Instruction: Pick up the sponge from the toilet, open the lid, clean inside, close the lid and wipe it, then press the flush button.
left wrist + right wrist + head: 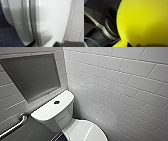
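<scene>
First, from the head view, we see the toilet [58, 115] in the corner of a white-tiled room, with a grab bar [15, 125] on the wall to its left. The lid [86, 132] is down over the bowl on the near side. The flush button [56, 102] sits dark in the middle of the tank top, on the far side, with nothing near it. No sponge lies on the tank or on the lid.

Next, the left wrist view runs close along the side of the closed lid [50, 21], with the bowl under it and dark blue floor tiles [6, 36] beyond. A dark piece of the left gripper [66, 44] shows just beside the lid; it is open.

Lastly, the right wrist view has the sponge [142, 22] hanging large and bright yellow in front of the robot's own dark parts, so we judge the right gripper [134, 45] to be clamped on it.

By our reckoning, step 1, the pick-up, is done. With the lid down, we cannot tell whether the bowl is cleaned or not; the flush, we judge, is yet to come.
</scene>
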